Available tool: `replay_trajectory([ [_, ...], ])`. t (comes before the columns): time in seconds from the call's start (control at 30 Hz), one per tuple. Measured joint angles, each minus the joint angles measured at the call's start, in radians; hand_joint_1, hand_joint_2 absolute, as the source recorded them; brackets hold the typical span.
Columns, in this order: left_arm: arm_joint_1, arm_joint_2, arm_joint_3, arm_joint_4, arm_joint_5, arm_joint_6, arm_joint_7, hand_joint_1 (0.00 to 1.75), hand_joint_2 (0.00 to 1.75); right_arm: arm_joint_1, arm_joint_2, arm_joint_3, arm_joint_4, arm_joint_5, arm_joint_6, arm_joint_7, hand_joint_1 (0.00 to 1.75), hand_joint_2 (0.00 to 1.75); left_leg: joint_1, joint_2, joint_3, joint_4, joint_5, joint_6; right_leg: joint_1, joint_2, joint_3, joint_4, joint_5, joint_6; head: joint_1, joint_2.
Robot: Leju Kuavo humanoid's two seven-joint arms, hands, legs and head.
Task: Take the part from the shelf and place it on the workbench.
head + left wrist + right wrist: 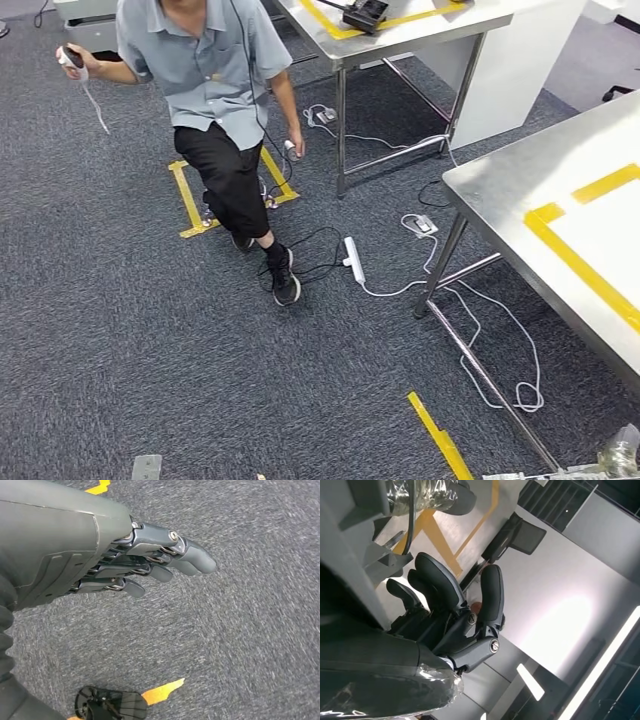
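Note:
My right arm is wrapped in clear plastic and shows at the bottom right corner of the head view, low beside the steel workbench (507, 182). In the right wrist view my right hand (448, 610) has its fingers curled in and touching nothing, thumb raised. A yellow tape outline (583, 262) marks the workbench top. My left hand (151, 562) hangs over grey carpet with fingers stretched out and holds nothing.
A person (211, 90) in a grey shirt sits on a wheeled seat ahead, a controller in each hand. A second steel table (411, 35) stands behind. A power strip (353, 260) and white cables lie between the table legs. Yellow tape marks (441, 440) are on the floor.

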State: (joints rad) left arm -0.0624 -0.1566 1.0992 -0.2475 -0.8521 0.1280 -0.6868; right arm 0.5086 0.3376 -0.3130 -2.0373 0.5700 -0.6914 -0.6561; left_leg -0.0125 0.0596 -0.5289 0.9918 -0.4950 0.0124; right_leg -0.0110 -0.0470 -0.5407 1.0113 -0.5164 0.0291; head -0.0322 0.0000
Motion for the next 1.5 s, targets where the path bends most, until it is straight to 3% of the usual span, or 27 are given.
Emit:
replay_trajectory([
  [0.07,-0.001,0.001,0.002,0.0,0.0,0.0,0.0,0.0,1.75,0.003,0.002,0.002,-0.001,-0.002,0.0,0.0,1.75,1.75,-0.001,0.01,0.001,0.002,0.0,-0.009,0.002,0.011,0.001,-0.005,0.002,-0.012,-0.002,0.0],
  [0.13,-0.002,0.001,0.003,0.0,0.0,0.0,0.0,0.0,1.75,0.003,0.003,0.002,-0.002,-0.002,-0.002,-0.001,1.75,1.75,0.003,0.001,-0.005,0.02,-0.018,-0.019,0.0,0.022,0.0,-0.008,0.007,-0.022,-0.004,0.0],
  [0.17,-0.002,0.002,0.004,0.0,0.0,0.0,0.001,0.0,1.75,0.003,0.004,0.003,-0.003,-0.002,-0.003,-0.002,1.75,1.75,0.006,-0.012,-0.018,0.055,-0.044,-0.024,-0.002,0.029,0.0,-0.01,0.01,-0.028,-0.006,0.0],
  [0.23,0.0,0.001,0.004,0.0,-0.001,0.0,0.001,0.0,1.75,0.002,0.005,0.005,-0.004,-0.002,-0.004,-0.003,1.75,1.75,0.011,-0.041,-0.072,0.18,-0.112,-0.033,-0.002,0.042,-0.003,-0.01,0.013,-0.034,-0.01,0.0],
  [0.3,0.003,0.001,0.005,0.0,-0.002,0.0,0.001,0.0,1.75,0.003,0.006,0.008,-0.004,-0.002,-0.004,-0.003,1.75,1.75,0.013,-0.049,-0.118,0.28,-0.144,-0.034,0.0,0.059,-0.004,-0.009,0.014,-0.036,-0.01,0.0],
  [0.33,0.003,0.0,0.005,0.0,-0.002,0.0,0.001,0.0,1.75,0.003,0.006,0.009,-0.004,-0.002,-0.004,-0.003,1.75,1.75,0.013,-0.05,-0.119,0.281,-0.13,-0.032,0.001,0.068,-0.004,-0.009,0.015,-0.036,-0.01,0.0],
  [0.37,0.003,0.001,0.005,0.0,-0.002,0.0,0.001,0.0,1.75,0.003,0.006,0.01,-0.004,-0.002,-0.004,-0.003,1.75,1.75,0.013,-0.054,-0.102,0.245,-0.098,-0.028,0.001,0.077,-0.003,-0.009,0.015,-0.035,-0.01,0.0],
  [0.43,0.003,0.003,0.005,0.0,-0.002,0.0,0.001,0.0,1.75,0.003,0.007,0.01,-0.004,-0.002,-0.004,-0.003,1.75,1.75,0.011,-0.082,-0.043,0.116,-0.026,-0.015,0.003,0.095,-0.001,-0.008,0.015,-0.034,-0.01,0.0],
  [0.47,0.003,0.005,0.005,0.0,-0.002,0.0,0.001,0.0,1.75,0.002,0.007,0.011,-0.004,-0.002,-0.005,-0.003,1.75,1.75,0.011,-0.097,-0.018,0.06,-0.007,-0.01,0.004,0.103,-0.003,-0.007,0.016,-0.031,-0.009,0.0],
  [0.53,0.002,0.007,0.005,0.0,-0.003,0.001,0.001,0.0,1.75,0.003,0.008,0.013,-0.004,-0.002,-0.005,-0.002,1.75,1.75,0.009,-0.109,0.002,0.012,-0.003,-0.003,0.004,0.116,-0.011,-0.006,0.02,-0.022,-0.009,0.0],
  [0.6,0.0,0.005,0.005,0.0,-0.003,0.0,0.001,0.0,1.75,0.005,0.008,0.015,-0.004,-0.002,-0.006,-0.002,1.75,1.75,0.011,-0.095,0.003,-0.003,0.0,0.003,0.002,0.123,-0.021,-0.007,0.023,-0.011,-0.009,0.0],
  [0.63,0.0,0.005,0.005,0.0,-0.003,0.0,0.001,0.0,1.75,0.006,0.008,0.016,-0.004,-0.002,-0.006,-0.002,1.75,1.75,0.013,-0.088,0.004,-0.01,0.004,0.007,0.003,0.114,-0.028,0.002,0.015,-0.006,-0.007,0.0],
  [0.7,0.0,0.004,0.006,0.0,-0.003,0.0,0.001,0.0,1.75,0.005,0.008,0.017,-0.005,-0.002,-0.007,-0.002,1.75,1.75,0.016,-0.069,0.006,-0.02,0.011,0.015,0.003,0.083,-0.065,0.078,-0.033,0.001,-0.002,0.0],
  [0.77,0.002,0.005,0.006,0.0,-0.003,0.001,0.001,0.0,1.75,0.004,0.008,0.018,-0.006,-0.002,-0.007,-0.002,1.75,1.75,0.013,-0.051,0.005,-0.02,0.011,0.018,0.001,0.062,-0.124,0.208,-0.096,0.008,0.0,0.0],
  [0.8,0.003,0.005,0.006,0.0,-0.003,0.001,0.001,0.0,1.75,0.004,0.008,0.018,-0.006,-0.003,-0.007,-0.002,1.75,1.75,0.011,-0.041,0.005,-0.019,0.01,0.018,0.0,0.058,-0.143,0.253,-0.109,0.011,0.0,0.0],
  [0.83,0.003,0.005,0.006,0.0,-0.003,0.001,0.001,0.0,1.75,0.005,0.008,0.018,-0.006,-0.004,-0.007,-0.003,1.75,1.75,0.011,-0.032,0.005,-0.019,0.009,0.018,-0.001,0.056,-0.146,0.263,-0.103,0.014,0.0,0.0],
  [0.87,0.002,0.004,0.006,0.0,-0.004,0.002,0.002,0.0,1.75,0.005,0.008,0.018,-0.006,-0.004,-0.007,-0.003,1.75,1.75,0.011,-0.024,0.006,-0.018,0.008,0.017,-0.001,0.052,-0.129,0.232,-0.079,0.015,0.0,0.0],
  [0.93,0.002,0.004,0.006,0.0,-0.007,0.005,0.004,0.0,1.75,0.003,0.008,0.018,-0.005,-0.006,-0.007,-0.005,1.75,1.75,0.009,-0.01,0.01,-0.016,0.004,0.011,-0.001,0.024,-0.056,0.098,-0.02,0.017,0.0,0.0],
  [1.0,0.002,0.005,0.006,0.0,-0.009,0.008,0.004,0.0,1.75,-0.001,0.008,0.019,-0.005,-0.01,-0.007,-0.007,1.75,1.75,0.003,-0.001,0.011,-0.009,-0.002,0.002,0.001,0.001,-0.004,0.003,0.006,0.008,-0.001,0.0],
  [1.07,0.002,0.006,0.006,0.0,-0.011,0.01,0.004,0.0,1.75,-0.004,0.008,0.019,-0.006,-0.014,-0.007,-0.007,1.75,1.75,-0.001,0.004,0.01,-0.004,-0.004,-0.003,0.002,0.001,0.003,-0.009,0.006,-0.002,-0.004,0.0],
  [1.17,0.001,0.007,0.006,0.0,-0.012,0.011,0.004,0.0,1.75,-0.002,0.008,0.018,-0.006,-0.016,-0.007,-0.007,1.75,1.75,0.0,0.009,0.01,-0.004,-0.005,-0.006,0.001,0.008,0.001,-0.008,0.007,-0.007,-0.004,0.0],
  [1.2,0.0,0.007,0.006,0.0,-0.014,0.011,0.004,0.0,1.75,-0.001,0.008,0.016,-0.006,-0.018,-0.007,-0.007,1.75,1.75,0.003,-0.002,0.0,0.023,-0.026,-0.013,0.001,0.017,0.0,-0.007,0.009,-0.014,-0.004,0.0],
  [1.3,0.002,0.004,0.007,0.0,-0.017,0.012,0.005,0.0,1.75,0.0,0.008,0.012,-0.006,-0.013,-0.007,-0.008,1.75,1.75,0.011,-0.044,-0.092,0.235,-0.135,-0.029,0.002,0.055,-0.005,-0.008,0.015,-0.034,-0.007,0.0],
  [1.33,0.003,0.003,0.008,0.0,-0.017,0.012,0.006,0.0,1.75,0.0,0.008,0.011,-0.006,-0.008,-0.007,-0.009,1.75,1.75,0.011,-0.047,-0.112,0.276,-0.14,-0.028,0.003,0.064,-0.006,-0.007,0.016,-0.035,-0.007,0.0],
  [1.37,0.003,0.002,0.01,0.0,-0.017,0.012,0.008,0.0,1.75,0.0,0.008,0.01,-0.006,-0.005,-0.007,-0.009,1.75,1.75,0.011,-0.048,-0.108,0.263,-0.118,-0.024,0.004,0.072,-0.005,-0.007,0.016,-0.035,-0.007,0.0],
  [1.43,0.001,0.002,0.012,0.0,-0.017,0.012,0.01,0.0,1.75,-0.001,0.008,0.007,-0.007,-0.001,-0.007,-0.01,1.75,1.75,0.009,-0.061,-0.059,0.153,-0.044,-0.011,0.006,0.085,-0.003,-0.007,0.016,-0.035,-0.007,0.0],
  [1.5,-0.001,0.003,0.012,0.0,-0.018,0.011,0.012,0.0,1.75,-0.003,0.008,0.005,-0.009,0.001,-0.007,-0.012,1.75,1.75,0.007,-0.08,-0.012,0.045,-0.003,0.002,0.009,0.095,-0.006,-0.005,0.017,-0.031,-0.006,0.0],
])
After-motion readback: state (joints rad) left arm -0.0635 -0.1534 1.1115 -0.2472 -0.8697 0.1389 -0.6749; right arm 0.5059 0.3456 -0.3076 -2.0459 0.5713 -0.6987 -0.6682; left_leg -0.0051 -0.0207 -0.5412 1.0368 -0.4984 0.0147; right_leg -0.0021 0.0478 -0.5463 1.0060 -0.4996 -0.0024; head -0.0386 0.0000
